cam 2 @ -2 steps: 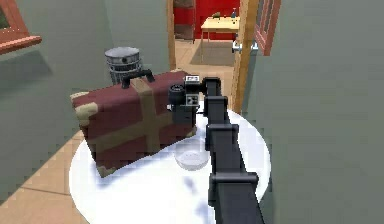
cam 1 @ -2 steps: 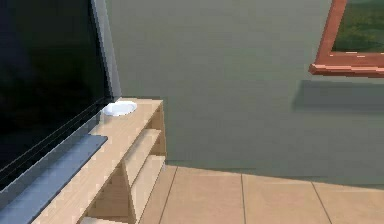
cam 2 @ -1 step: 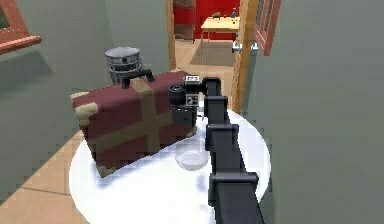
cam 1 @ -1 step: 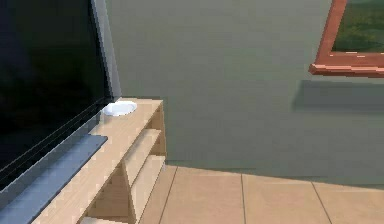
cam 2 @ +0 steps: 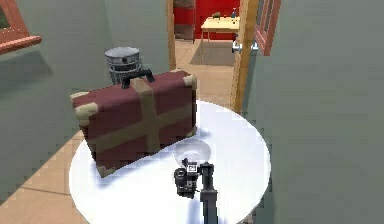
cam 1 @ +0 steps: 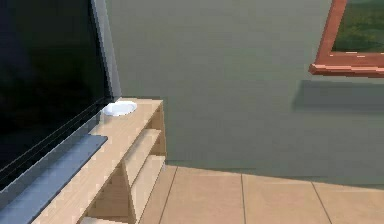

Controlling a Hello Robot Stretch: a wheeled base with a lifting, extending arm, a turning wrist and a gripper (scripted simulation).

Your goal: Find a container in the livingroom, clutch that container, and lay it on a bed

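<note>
- In the arm side view, the dark arm (cam 2: 209,208) rises from the bottom edge over a round white desk (cam 2: 250,150); the tool (cam 2: 184,184) sits at the arm's far end, low above the desk top.
- Just beyond the tool, a pale glassy round thing (cam 2: 193,152) lies on the desk, possibly the container; whether the tool touches it cannot be told, nor whether the tool is grasping anything or has let go.
- Behind that, a dark red suitcase (cam 2: 135,120) with tan straps and corner caps stands on its long edge across the desk's left half.
- A grey cylindrical object (cam 2: 124,62) with a dark band rises behind the suitcase; too much of it is hidden to name.
- Farther off, a wood-framed doorway (cam 2: 240,60) opens on a red-walled room where a small table (cam 2: 222,22) stands.
- In the forward view, a large dark television (cam 1: 45,80) rests on a light wooden stand (cam 1: 100,170) with open shelves; a white bowl (cam 1: 119,108) sits on the stand's far end, just beside the screen's corner.
- Beyond the stand, a tiled floor (cam 1: 260,200) meets a grey-green wall (cam 1: 220,80); a wood-framed window (cam 1: 350,40) hangs at the upper right.
</note>
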